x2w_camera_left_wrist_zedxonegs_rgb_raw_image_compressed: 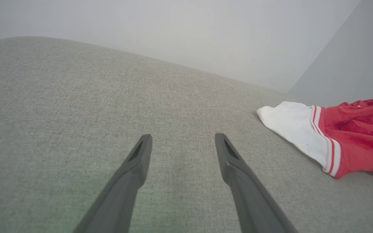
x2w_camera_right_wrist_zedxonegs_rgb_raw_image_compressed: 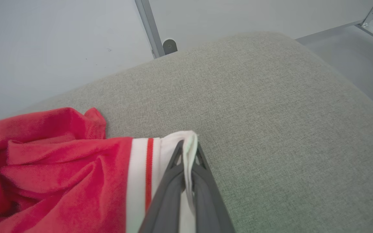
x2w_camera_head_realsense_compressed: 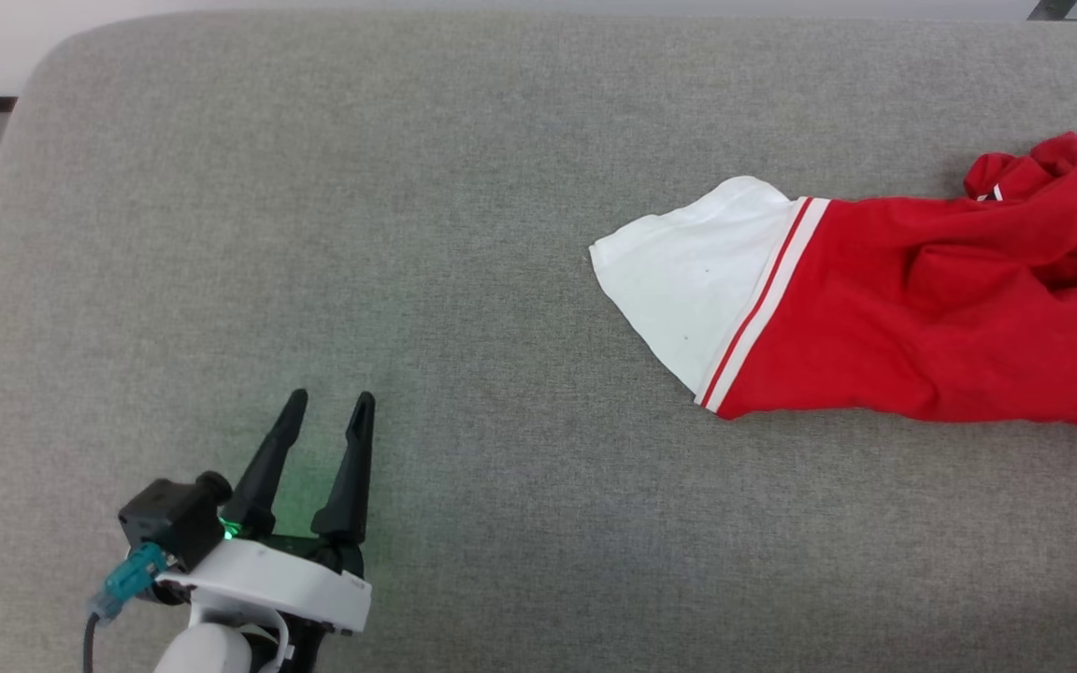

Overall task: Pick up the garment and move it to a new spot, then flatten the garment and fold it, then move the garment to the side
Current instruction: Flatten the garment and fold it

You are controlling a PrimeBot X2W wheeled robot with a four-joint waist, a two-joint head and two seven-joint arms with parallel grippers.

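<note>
The garment [x2w_camera_head_realsense_compressed: 922,318] lay crumpled on the right part of the grey cushion [x2w_camera_head_realsense_compressed: 408,234], one white sleeve [x2w_camera_head_realsense_compressed: 688,271] spread flat toward the middle. The right gripper [x2w_camera_right_wrist_zedxonegs_rgb_raw_image_compressed: 189,146] had its fingers pressed together on a white sleeve edge of the garment, pinching the cloth between them. The left gripper [x2w_camera_head_realsense_compressed: 331,399] hovered over bare cushion, well apart from the garment, fingers spread wide.

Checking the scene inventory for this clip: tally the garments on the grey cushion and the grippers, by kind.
garment: 1
grippers: 2, left gripper open, right gripper shut on the garment's white sleeve
Total: 3
</note>
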